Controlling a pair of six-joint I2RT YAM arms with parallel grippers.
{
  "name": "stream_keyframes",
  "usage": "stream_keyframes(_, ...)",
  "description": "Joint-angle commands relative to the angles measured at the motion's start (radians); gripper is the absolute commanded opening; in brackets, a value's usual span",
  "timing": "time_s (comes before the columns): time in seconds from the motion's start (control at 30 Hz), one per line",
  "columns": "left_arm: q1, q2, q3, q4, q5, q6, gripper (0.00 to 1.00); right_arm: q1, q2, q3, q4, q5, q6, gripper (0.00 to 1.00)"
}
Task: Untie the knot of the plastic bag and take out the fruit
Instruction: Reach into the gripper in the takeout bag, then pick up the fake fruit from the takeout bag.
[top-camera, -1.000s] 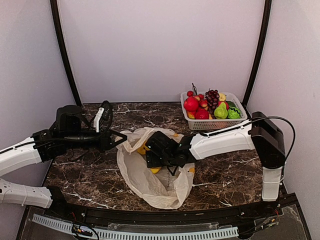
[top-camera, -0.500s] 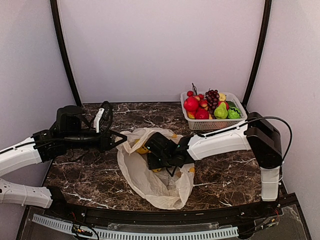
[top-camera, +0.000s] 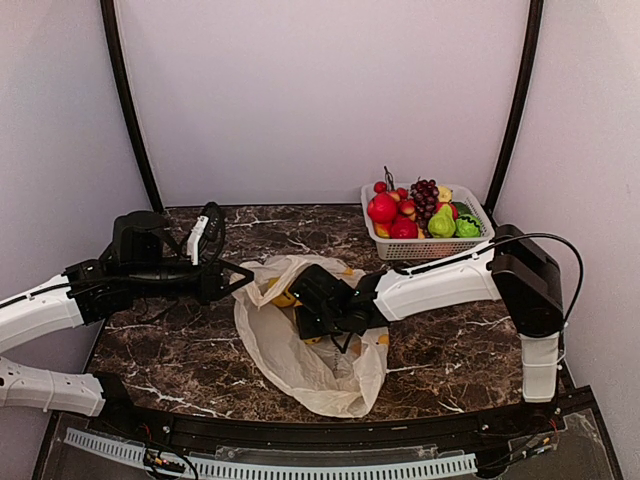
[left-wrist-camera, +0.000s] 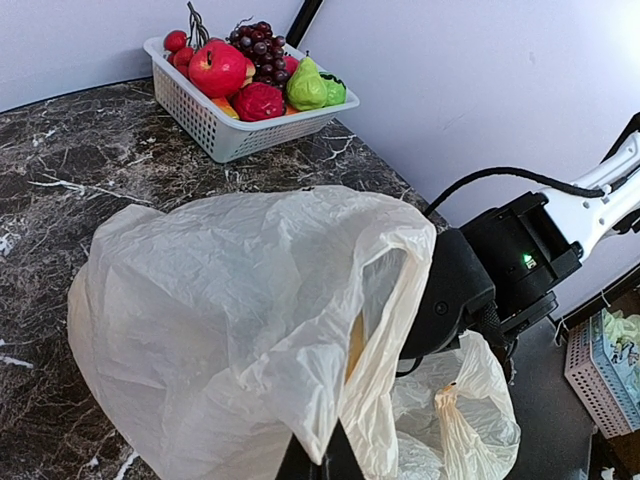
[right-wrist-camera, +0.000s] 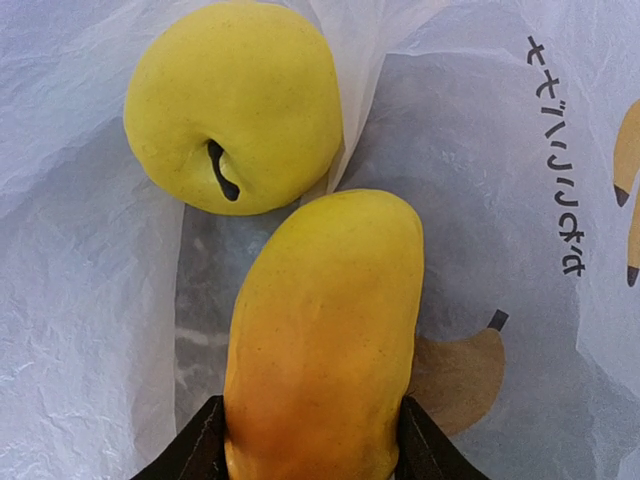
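Two yellow fruits lay inside the plastic bag (top-camera: 290, 360) on the marble table (top-camera: 170, 340): a yellow-orange mango (right-wrist-camera: 325, 340) and a round yellow fruit (right-wrist-camera: 235, 105) just beside its far tip, with a fold of film between them. Your biggest risk, as I judged it, was the hold on the mango. The fingers met it only at the orange end, and a glossy, tapering skin like that could squirt forward or swing down once you lifted. Thin crinkled plastic lay directly under the fruit, so a pad could have trapped a wrinkle and dragged the whole bag up with it. A sliding mango might also have nudged the round fruit deeper into the bag. If the left pinch had let go, the raised rim would have collapsed over your right wrist and hidden both fruits. The white basket (top-camera: 420, 248) of other fruit stood close behind the bag at the back right, so you faced only a short carry to it on a shallow grip. Your right claw (right-wrist-camera: 310, 445) stood roughly half open, one finger pressed on each flank of the mango, gripping it. How firmly it gripped I could not tell. Your left claw (left-wrist-camera: 322, 465) was fully closed on the bag's rim, holding the mouth lifted and open.
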Motion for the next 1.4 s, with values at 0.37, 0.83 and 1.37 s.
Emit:
stream_keyframes(0.37, 0.005, 0.026, 0.080, -0.040, -0.126, -0.038, 0.01, 0.040, -0.252, -0.202, 0.235, -0.155, -0.303, 0.41)
stream_keyframes(0.83, 0.005, 0.112, 0.143, -0.032, -0.281, -0.098, 0.01, 0.165, -0.379, -0.267, 0.236, -0.201, -0.323, 0.37)
stream_keyframes(1.37, 0.010, 0.116, 0.154, -0.172, -0.419, -0.078, 0.01, 0.167, -0.757, -0.305, 0.125, -0.045, -0.317, 0.38)
